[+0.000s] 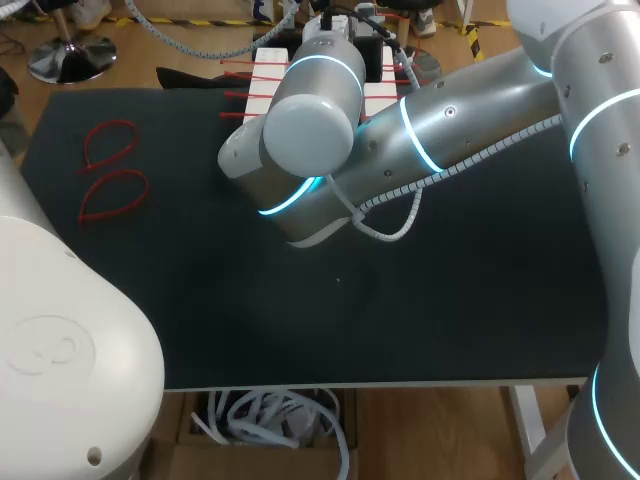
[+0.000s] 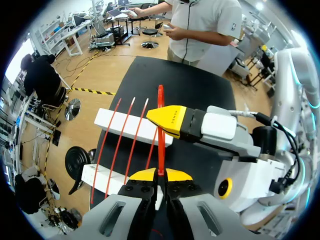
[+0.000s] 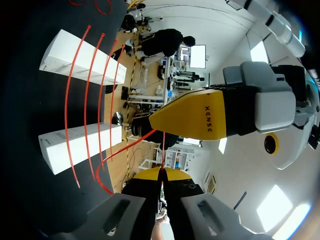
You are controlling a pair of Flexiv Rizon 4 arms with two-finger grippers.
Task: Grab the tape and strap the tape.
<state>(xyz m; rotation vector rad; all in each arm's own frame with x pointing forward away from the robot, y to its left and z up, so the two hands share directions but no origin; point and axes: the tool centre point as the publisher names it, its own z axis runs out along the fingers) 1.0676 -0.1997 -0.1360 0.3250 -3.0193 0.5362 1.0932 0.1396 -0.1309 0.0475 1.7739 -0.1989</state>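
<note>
- Tape (image 2: 160, 97), a thin red strap, stands upright from the left gripper (image 2: 160, 174), whose yellow tips are pressed together on its lower end. The grab looks done.
- The right gripper (image 3: 161, 172) is also closed, with a thin red strand running into its tips, so it seems to pinch the same strap. In the left wrist view one of its fingers lies just beside the strap.
- No closed loop shows on this strap, so I judge the strapping itself not yet done: the tail has to go through the head and be pulled tight.
- Two looped straps (image 1: 110, 123) lie at the upper left of the table (image 1: 200, 300) in the head view, likely finished ones.
- More straight straps (image 3: 66, 110) rest across two white blocks (image 1: 270, 75) at the top middle, apparently waiting their turn.
</note>
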